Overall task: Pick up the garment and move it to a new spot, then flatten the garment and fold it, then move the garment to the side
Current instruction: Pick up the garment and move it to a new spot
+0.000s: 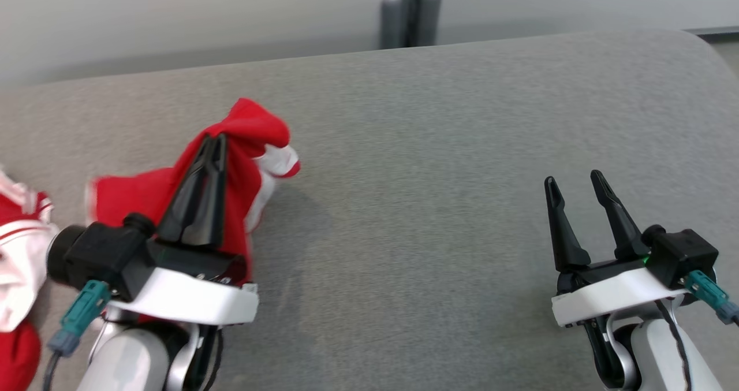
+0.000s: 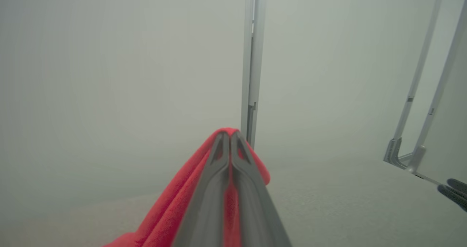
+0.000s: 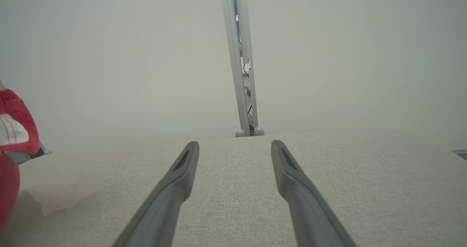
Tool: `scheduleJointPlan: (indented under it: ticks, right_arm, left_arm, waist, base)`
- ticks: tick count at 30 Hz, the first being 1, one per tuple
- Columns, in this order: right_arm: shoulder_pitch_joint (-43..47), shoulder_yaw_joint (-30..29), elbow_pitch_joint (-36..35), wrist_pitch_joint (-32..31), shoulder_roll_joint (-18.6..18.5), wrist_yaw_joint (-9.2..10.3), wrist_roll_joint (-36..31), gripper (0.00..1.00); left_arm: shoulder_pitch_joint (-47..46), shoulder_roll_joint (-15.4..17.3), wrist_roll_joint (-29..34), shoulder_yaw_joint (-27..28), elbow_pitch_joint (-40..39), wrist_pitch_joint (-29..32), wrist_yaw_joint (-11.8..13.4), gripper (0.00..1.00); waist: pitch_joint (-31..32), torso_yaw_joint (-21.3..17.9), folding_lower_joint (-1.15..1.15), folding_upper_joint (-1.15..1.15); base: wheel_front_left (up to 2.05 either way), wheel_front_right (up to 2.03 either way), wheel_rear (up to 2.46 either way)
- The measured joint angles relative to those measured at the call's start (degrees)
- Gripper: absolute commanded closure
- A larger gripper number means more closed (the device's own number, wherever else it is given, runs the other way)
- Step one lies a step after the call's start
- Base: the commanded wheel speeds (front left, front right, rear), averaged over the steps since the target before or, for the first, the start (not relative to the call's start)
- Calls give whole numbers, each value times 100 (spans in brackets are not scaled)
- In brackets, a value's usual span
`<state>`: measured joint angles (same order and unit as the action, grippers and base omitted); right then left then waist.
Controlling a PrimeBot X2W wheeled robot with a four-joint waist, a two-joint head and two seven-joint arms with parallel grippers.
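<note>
Red garment (image 1: 257,126) hangs pinched in left claw (image 1: 215,141) over grey surface (image 1: 439,194); right claw (image 1: 575,181) wide, empty. Grip's at tips only, so cloth may slip mid-move.

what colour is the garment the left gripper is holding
Red with white parts, on the garment pinched by the left gripper. Head view shows it best.

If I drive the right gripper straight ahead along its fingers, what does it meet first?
Nothing close. The open right gripper points across the grey table; the grey post past its far edge probably comes first.
</note>
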<state>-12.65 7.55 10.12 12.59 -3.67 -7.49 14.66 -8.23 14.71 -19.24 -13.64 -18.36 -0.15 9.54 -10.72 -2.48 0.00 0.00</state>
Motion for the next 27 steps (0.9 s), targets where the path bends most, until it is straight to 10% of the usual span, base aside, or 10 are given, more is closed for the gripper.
scheduleJointPlan:
  ticks: [22,23,25,27]
  right_arm:
    - [20,-172,318,216,78,0,396,0]
    - [12,-180,327,219,78,1,400,0]
    - [-17,-187,335,233,79,0,398,0]
    - [-44,-230,336,241,80,0,388,0]
  left_arm:
    - [-1607,-714,-348,-1478,2771,296,-1268,100]
    - [-1636,-751,-347,-1519,2894,263,-1290,92]
    - [-1696,-816,-343,-1563,3061,140,-1303,0]
    - [-1707,-848,-333,-1614,3194,1,-1308,0]
  waist:
    - [-606,-2023,0,0]
    - [-617,-2016,0,0]
    - [-618,-1968,0,0]
    - [-612,-1893,0,0]
  base:
    - [0,0,0]
    - [0,0,0]
    - [0,0,0]
    - [0,0,0]
